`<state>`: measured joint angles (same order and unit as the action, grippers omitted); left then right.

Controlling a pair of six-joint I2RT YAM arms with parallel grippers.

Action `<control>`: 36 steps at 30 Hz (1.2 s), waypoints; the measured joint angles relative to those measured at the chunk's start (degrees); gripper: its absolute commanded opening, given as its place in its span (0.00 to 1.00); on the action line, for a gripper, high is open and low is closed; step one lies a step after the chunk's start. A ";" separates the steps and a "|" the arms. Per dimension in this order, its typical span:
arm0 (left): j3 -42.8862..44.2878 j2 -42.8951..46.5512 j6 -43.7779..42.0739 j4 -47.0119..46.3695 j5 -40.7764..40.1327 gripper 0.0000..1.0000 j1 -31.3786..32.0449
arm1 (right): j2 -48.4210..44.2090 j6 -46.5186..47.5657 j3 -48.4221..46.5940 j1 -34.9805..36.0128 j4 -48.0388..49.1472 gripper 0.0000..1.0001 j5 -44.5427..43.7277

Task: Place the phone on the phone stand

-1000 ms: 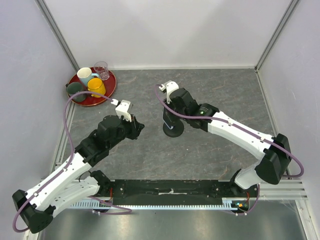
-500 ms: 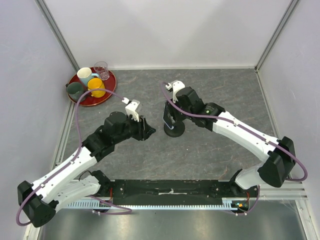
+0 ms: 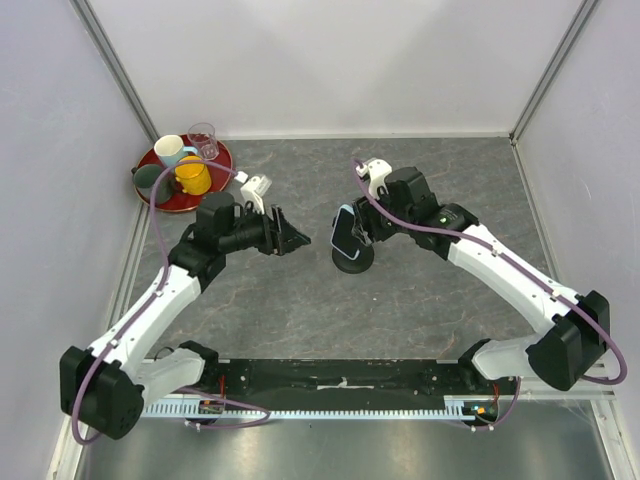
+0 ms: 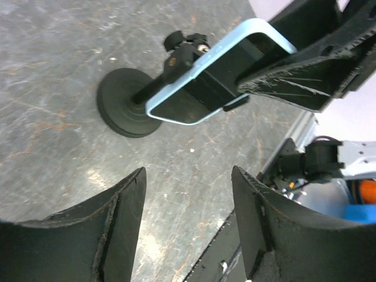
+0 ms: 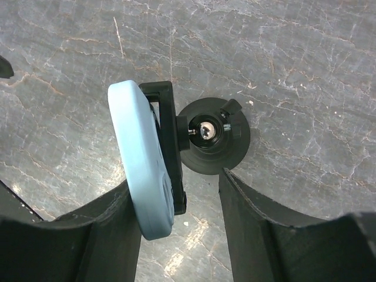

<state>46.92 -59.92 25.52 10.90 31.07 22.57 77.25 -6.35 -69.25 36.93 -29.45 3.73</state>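
Cradled on black disc-base phone stand (image 5: 214, 138): slim light-blue-cased phone (image 5: 138, 170). Fingers of left gripper (image 4: 188, 176) spread, empty; right gripper (image 5: 173, 182) fingers spread, flanking phone.

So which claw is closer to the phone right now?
Right. The right gripper is at the phone on the phone stand, its open fingers straddling it. The left gripper hangs off to the phone's left in the overhead view, apart, open too.
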 measured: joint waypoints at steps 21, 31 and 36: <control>10.16 -26.38 -17.00 -14.75 20.46 0.68 0.96 | 3.82 12.59 -2.12 -11.63 -2.64 0.63 26.95; 16.85 -36.87 -27.30 -18.01 30.08 0.60 1.11 | -0.09 10.60 -1.38 -11.67 -2.32 0.63 26.97; 18.64 -38.71 -27.98 -20.26 35.21 0.57 1.92 | -0.09 10.62 -1.36 -11.67 -2.32 0.63 27.15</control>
<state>65.56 -98.63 -2.46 -9.37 66.28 24.49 77.17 4.27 -70.61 25.26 -31.77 30.87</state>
